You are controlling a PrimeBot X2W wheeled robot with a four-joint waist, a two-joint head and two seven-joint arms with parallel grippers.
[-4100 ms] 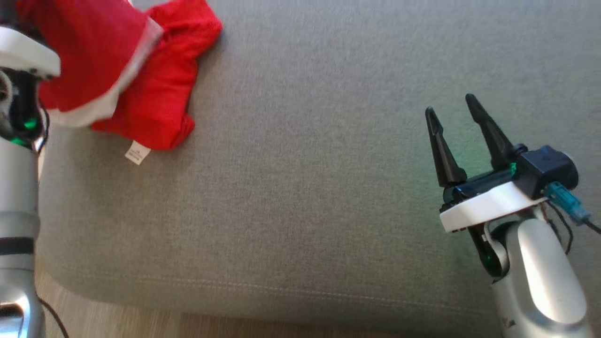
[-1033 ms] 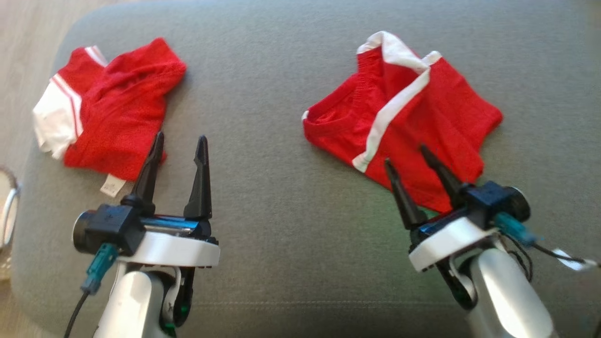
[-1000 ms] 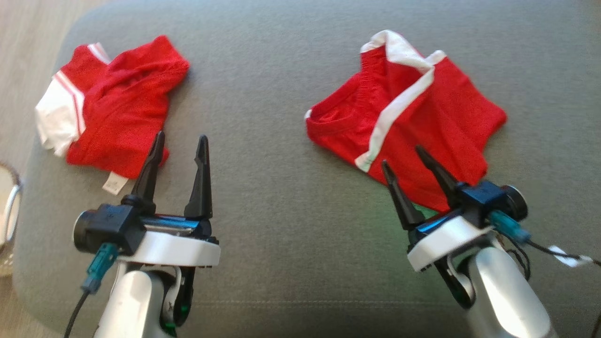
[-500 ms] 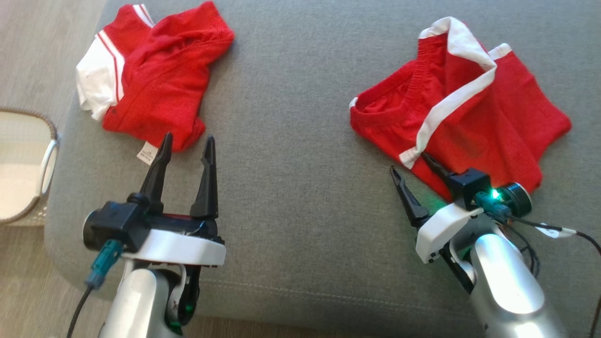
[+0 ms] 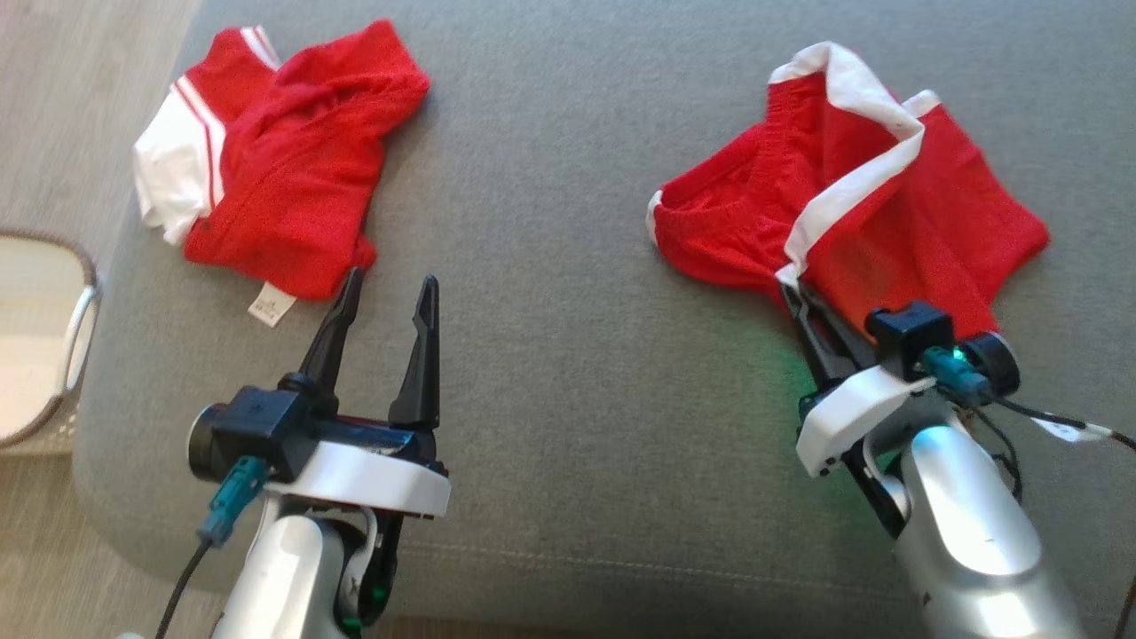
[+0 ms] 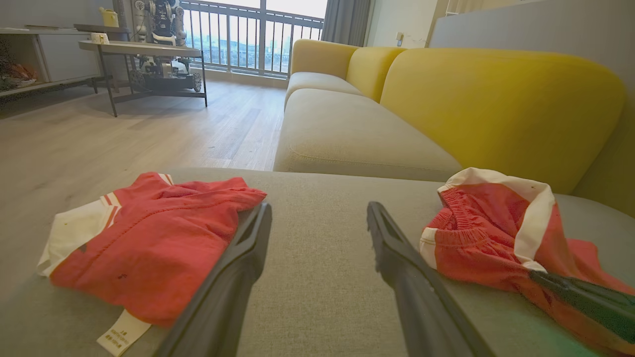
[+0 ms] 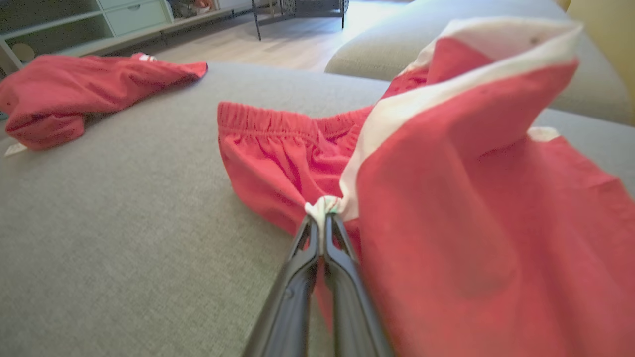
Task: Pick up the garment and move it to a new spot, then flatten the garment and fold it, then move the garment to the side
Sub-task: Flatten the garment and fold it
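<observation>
The garment (image 5: 896, 204), red shorts with white side stripes, lies crumpled on the right of the grey cushion (image 5: 568, 382). My right gripper (image 5: 796, 295) is shut on its near edge, where a white stripe ends. In the right wrist view the two fingers pinch a bunched bit of white trim of the garment (image 7: 446, 198), with my right gripper (image 7: 321, 219) low over the cushion. My left gripper (image 5: 392, 282) stands open and holds nothing, just in front of a second red garment. The left wrist view shows my left gripper (image 6: 318, 208) open, with the garment (image 6: 476, 233) to its right.
A second red garment (image 5: 293, 195) with a white sleeve and a label lies folded at the cushion's far left; it is also in the wrist views (image 6: 149, 248) (image 7: 74, 94). A pale basket (image 5: 35, 337) sits on the floor at the left. A yellow sofa (image 6: 496, 99) stands behind.
My right gripper has moved forward to the garment's near edge and shut on the white trim. The left gripper has opened. The head camera has shifted.
</observation>
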